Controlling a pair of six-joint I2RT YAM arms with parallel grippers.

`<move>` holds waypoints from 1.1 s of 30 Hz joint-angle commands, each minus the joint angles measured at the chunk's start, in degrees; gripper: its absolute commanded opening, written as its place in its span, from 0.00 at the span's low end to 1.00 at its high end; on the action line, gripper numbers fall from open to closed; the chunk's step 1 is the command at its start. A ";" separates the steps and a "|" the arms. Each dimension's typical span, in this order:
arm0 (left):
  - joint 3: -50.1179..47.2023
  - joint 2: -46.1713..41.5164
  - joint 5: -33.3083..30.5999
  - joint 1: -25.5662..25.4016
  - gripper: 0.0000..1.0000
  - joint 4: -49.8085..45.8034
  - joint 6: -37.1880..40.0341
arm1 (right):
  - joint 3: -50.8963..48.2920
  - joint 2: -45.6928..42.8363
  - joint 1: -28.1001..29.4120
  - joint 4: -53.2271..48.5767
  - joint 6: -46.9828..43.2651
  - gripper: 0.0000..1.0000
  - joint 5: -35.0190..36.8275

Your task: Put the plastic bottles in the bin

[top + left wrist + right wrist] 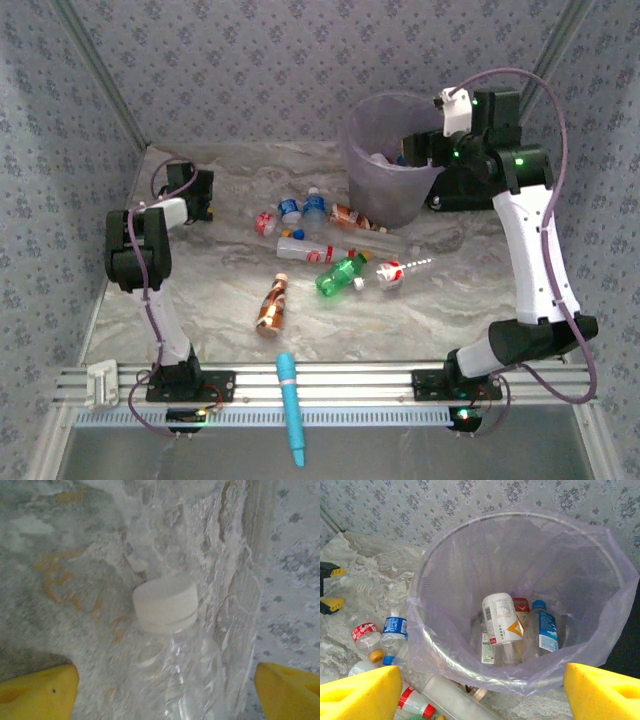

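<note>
My right gripper (412, 152) hangs over the rim of the bin (372, 175) in the upper right of the frame. My left gripper (205, 198) is at the upper left, close to the side wall. Between them, mid-frame, plastic bottles (314, 205) lie scattered on the table (450, 290), among them a brown bottle (270, 305), a green bottle (342, 275) and a clear bottle (308, 250) with a red label. A light-blue tool (290, 405) lies across the rail at bottom centre.

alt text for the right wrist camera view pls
Looking down into the pale-purple bin, which already holds several plastic bottles. The right gripper hovers above it with its yellow fingers spread wide and empty; more bottles lie on the marble table to the left.
</note>
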 commanded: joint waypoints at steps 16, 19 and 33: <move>0.84 4.23 1.12 -0.10 0.45 3.39 -4.93 | -0.22 -3.39 -0.02 -1.56 -0.36 0.85 1.71; 0.54 1.32 1.80 -0.10 0.42 3.74 -4.53 | -0.54 -4.13 0.27 -1.47 -0.15 0.85 1.51; -8.57 -21.61 5.74 -3.29 0.29 1.82 5.27 | -2.41 -4.54 14.06 -1.62 -1.29 0.84 0.12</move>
